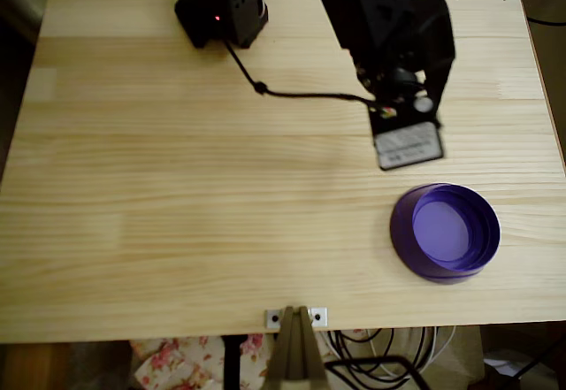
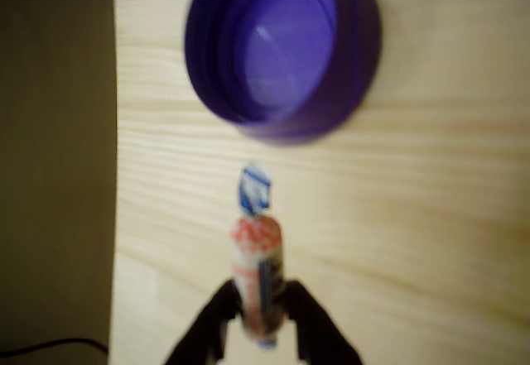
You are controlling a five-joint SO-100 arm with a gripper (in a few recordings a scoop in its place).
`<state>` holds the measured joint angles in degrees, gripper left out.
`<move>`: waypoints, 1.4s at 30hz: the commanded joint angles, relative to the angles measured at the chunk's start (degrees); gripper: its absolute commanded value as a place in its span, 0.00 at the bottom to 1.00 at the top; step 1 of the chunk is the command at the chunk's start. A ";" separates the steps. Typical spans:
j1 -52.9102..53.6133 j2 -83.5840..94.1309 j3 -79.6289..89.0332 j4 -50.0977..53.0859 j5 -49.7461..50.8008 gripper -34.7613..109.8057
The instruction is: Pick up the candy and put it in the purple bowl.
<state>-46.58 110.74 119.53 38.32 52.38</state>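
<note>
Crinkly wrapper, pinched low: the candy [image 2: 257, 278] sits gripped between the fingers of the gripper [image 2: 263, 319], short of the purple bowl [image 2: 281, 50].

It looks light, small and slippery in its wrapper, so the hold on the firm middle seems sounder than on a twisted end. The wrist view is blurred; in the overhead view the arm [image 1: 393, 45] covers the sweet, beside the bowl's rim [image 1: 402, 231].

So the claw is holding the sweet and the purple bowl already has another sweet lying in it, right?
Not quite. The gripper does hold the candy, but the purple bowl has nothing in it; the wrist view shows its bare lilac inside.
</note>
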 commanded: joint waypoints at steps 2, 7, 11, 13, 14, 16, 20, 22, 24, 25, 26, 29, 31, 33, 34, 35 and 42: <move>1.14 -2.29 -9.58 -2.81 -6.42 0.24; 2.37 -8.53 -14.15 -3.87 -10.63 0.24; 3.34 -13.45 -18.28 -4.57 -10.81 0.24; 3.60 -15.29 -20.13 -5.62 -10.90 0.24; 3.78 -16.35 -21.36 -5.80 -10.99 0.24; 4.22 -18.46 -23.99 -6.06 -11.07 0.24; 4.83 -22.94 -31.20 -3.60 -11.16 0.24; 4.92 -24.08 -33.13 -3.69 -11.34 0.24; 4.92 -25.22 -34.54 -4.04 -11.43 0.24; 4.92 -25.93 -35.16 -4.13 -11.43 0.24; 4.83 -26.63 -35.86 -4.13 -11.43 0.24; 4.83 -28.83 -37.00 -4.83 -11.16 0.24; 4.83 -30.06 -37.62 -4.83 -10.72 0.24; 4.83 -31.11 -38.14 -4.83 -10.55 0.24; 4.83 -31.64 -38.41 -4.83 -10.28 0.25; 4.83 -32.08 -38.67 -4.83 -10.28 0.25; 4.83 -33.57 -40.17 -4.57 -10.20 0.32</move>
<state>-41.48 74.79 85.52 34.28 41.84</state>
